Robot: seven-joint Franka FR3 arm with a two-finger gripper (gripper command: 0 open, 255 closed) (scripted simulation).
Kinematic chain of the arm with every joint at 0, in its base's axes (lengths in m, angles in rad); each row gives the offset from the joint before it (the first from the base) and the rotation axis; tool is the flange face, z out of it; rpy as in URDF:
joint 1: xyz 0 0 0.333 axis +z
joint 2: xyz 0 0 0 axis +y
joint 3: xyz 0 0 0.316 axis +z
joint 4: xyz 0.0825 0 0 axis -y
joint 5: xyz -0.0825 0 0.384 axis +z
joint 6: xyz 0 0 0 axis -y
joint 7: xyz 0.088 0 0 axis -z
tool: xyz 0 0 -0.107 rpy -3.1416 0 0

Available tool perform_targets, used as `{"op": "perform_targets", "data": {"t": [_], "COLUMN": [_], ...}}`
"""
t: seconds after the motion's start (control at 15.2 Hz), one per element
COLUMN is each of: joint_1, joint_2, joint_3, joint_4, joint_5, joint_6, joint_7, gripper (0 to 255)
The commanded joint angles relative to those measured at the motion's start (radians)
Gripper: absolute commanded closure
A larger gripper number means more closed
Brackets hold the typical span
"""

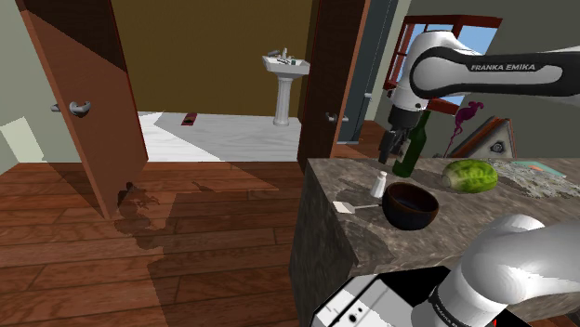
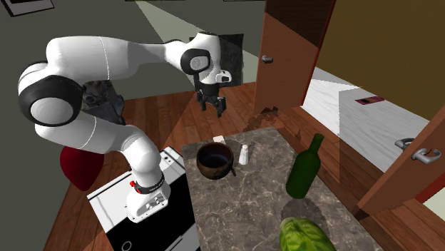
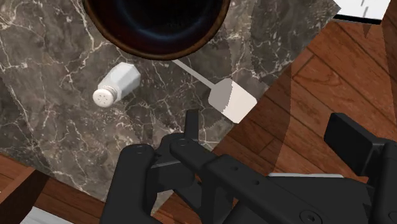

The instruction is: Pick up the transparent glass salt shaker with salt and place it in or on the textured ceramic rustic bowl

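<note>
Dark marble countertop point(image 3: 51, 140) lies beneath a Franka arm's black gripper point(image 3: 270, 127), which hangs well above the counter's edge with its jaws spread and nothing between them. The pale salt shaker point(image 3: 116, 86) stands upright on the stone, lower than the jaws and outside their gap. It is off beyond one finger and just beside the dark brown bowl point(image 3: 156, 56). A white flat-headed utensil point(image 3: 232, 100) lies nearer the gap, its thin handle reaching to the bowl's rim. The step in hand appears to be the approach, with the pick-up not yet made. To do it well, the hand would likely need to slide across until the shaker sits centred between the fingers. It should then descend straight and close on the body below the perforated cap, clear of the bowl's wall and the utensil, so the slim shaker does not tip.
</note>
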Motion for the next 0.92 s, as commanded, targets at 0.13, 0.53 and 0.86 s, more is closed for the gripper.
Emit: {"op": "perform_targets", "data": {"t": [0.13, 0.53, 0.86], "joint_1": [-0.031, -0.073, -0.101], "joint_2": [0.078, 0.23, 0.383], "joint_3": [-0.047, -0.122, -0.185], "joint_4": [-0.029, -0.033, -0.002], "joint_5": [-0.045, -0.099, -0.12], "joint_6": [0.124, 0.309, 0.455], "joint_7": [-0.032, -0.079, -0.121], "gripper": [0, 0, 0]}}
